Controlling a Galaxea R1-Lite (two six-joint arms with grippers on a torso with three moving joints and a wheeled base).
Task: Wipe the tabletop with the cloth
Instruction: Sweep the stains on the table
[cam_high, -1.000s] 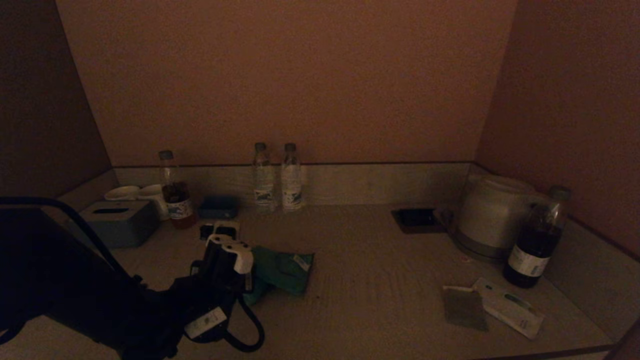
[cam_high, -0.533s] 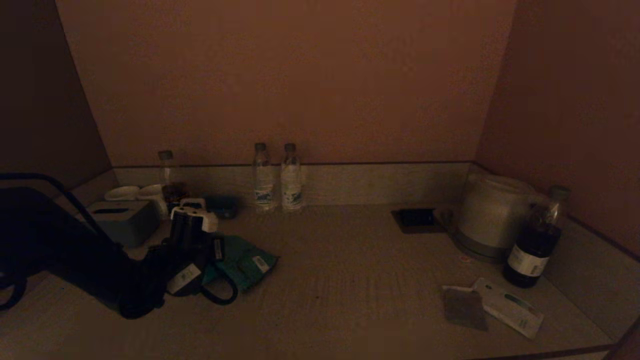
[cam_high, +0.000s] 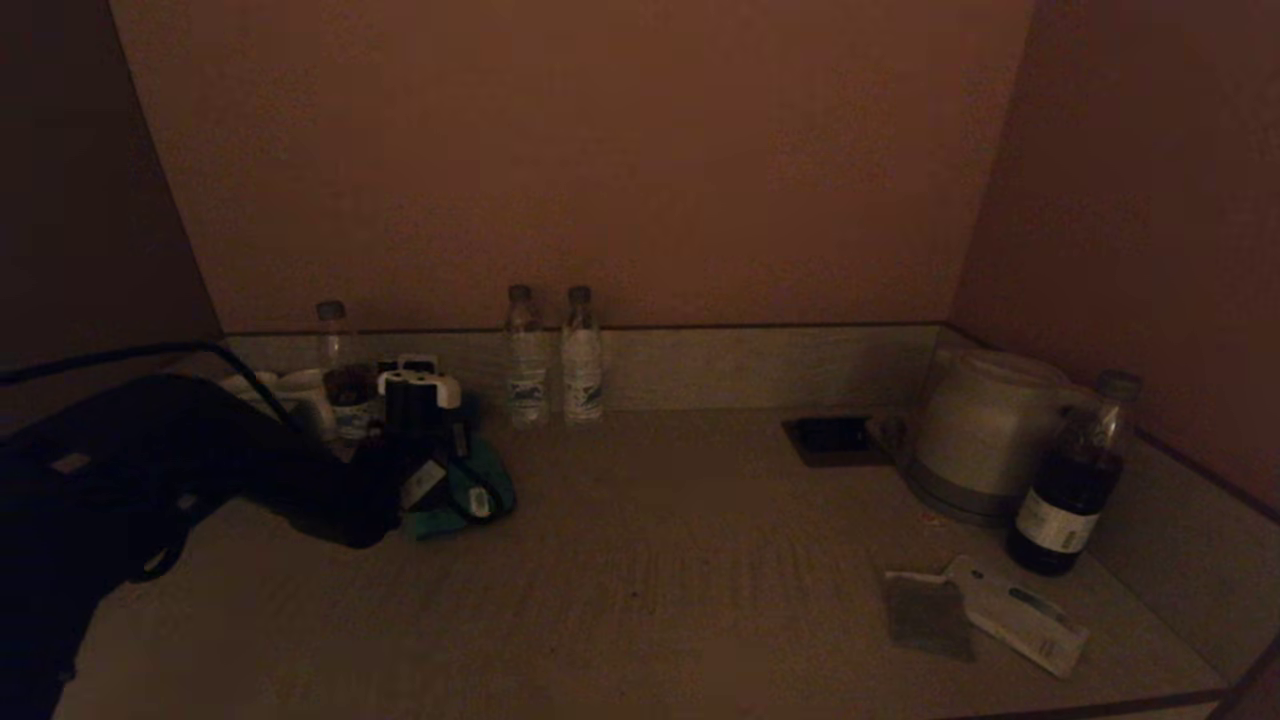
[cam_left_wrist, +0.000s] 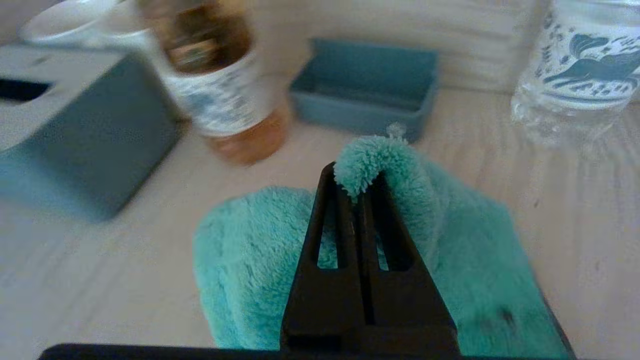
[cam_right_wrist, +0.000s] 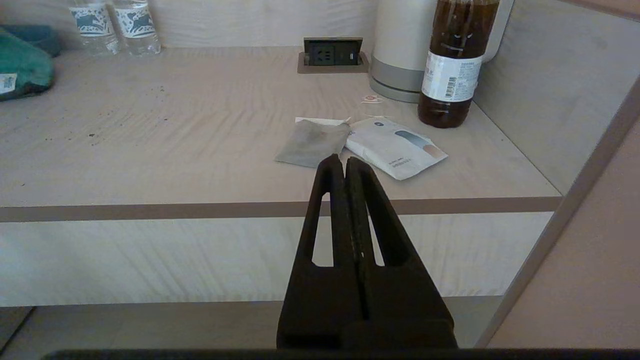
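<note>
Left gripper (cam_left_wrist: 352, 187) clamped on the teal cloth (cam_left_wrist: 465, 260) at the far left of the tabletop (cam_high: 700, 580)

The jaws pinch a raised fold of the cloth while the rest lies spread on the wood-grain surface, close to an amber-drink bottle (cam_left_wrist: 220, 85), a grey tissue box (cam_left_wrist: 75, 125), a shallow blue tray (cam_left_wrist: 365, 90) and a water bottle (cam_left_wrist: 585, 70). The right gripper (cam_right_wrist: 345, 167) hangs before the table's front edge, jaws pressed together on nothing, pointing towards a grey sachet (cam_right_wrist: 312, 142) and a white packet (cam_right_wrist: 392, 147) lying near the kettle (cam_high: 985, 430)

Four bottles (cam_high: 581, 352), two sachets (cam_high: 928, 614).
</note>
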